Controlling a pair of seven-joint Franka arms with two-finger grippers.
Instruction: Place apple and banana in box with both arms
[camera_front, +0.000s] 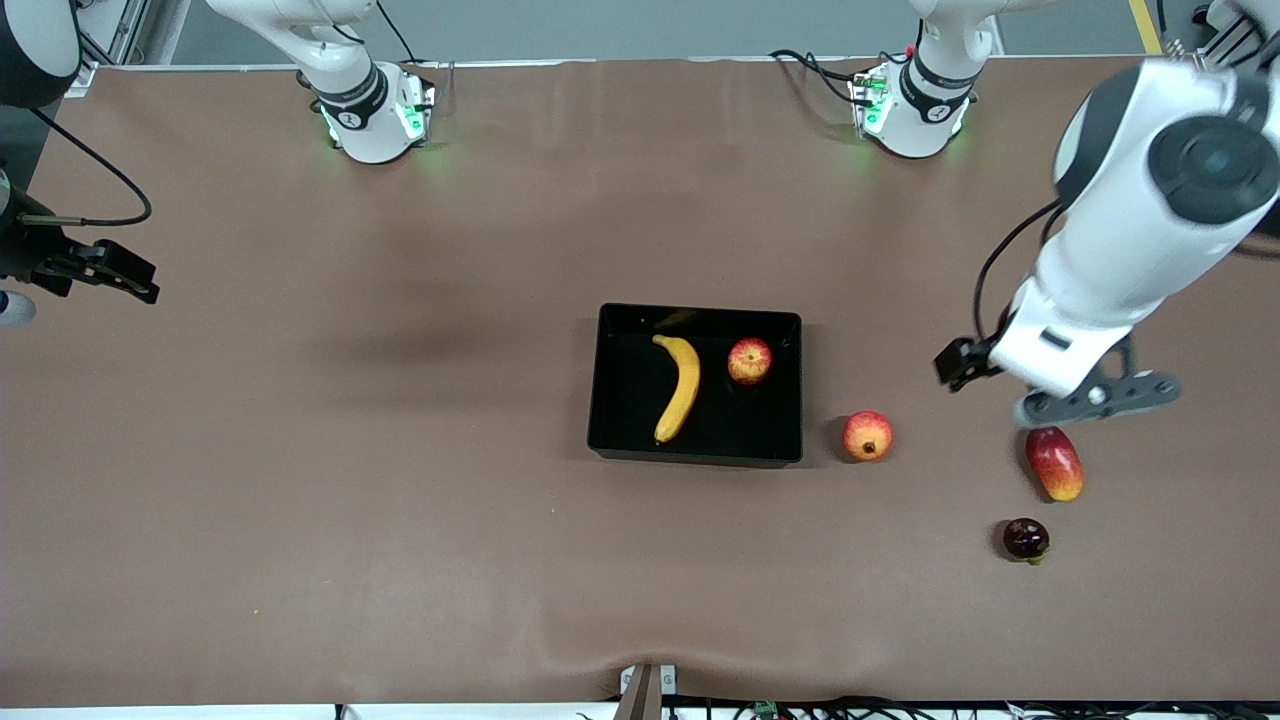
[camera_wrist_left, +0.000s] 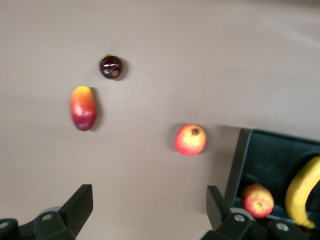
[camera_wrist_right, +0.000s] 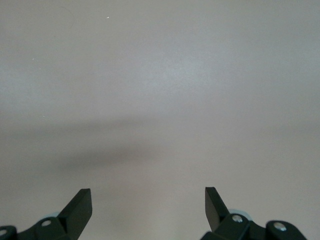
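Since the box (camera_front: 620, 440) already holds the banana (camera_front: 679, 386) and, beside it, the apple (camera_front: 749, 361), I judge the task done: I should hold my left gripper (camera_wrist_left: 150, 206) and right gripper (camera_wrist_right: 148, 206) wide, empty, well apart from it.

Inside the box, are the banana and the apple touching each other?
Apart. In the front view, black box floor shows plainly between the banana and the apple; the left wrist view shows the same gap.
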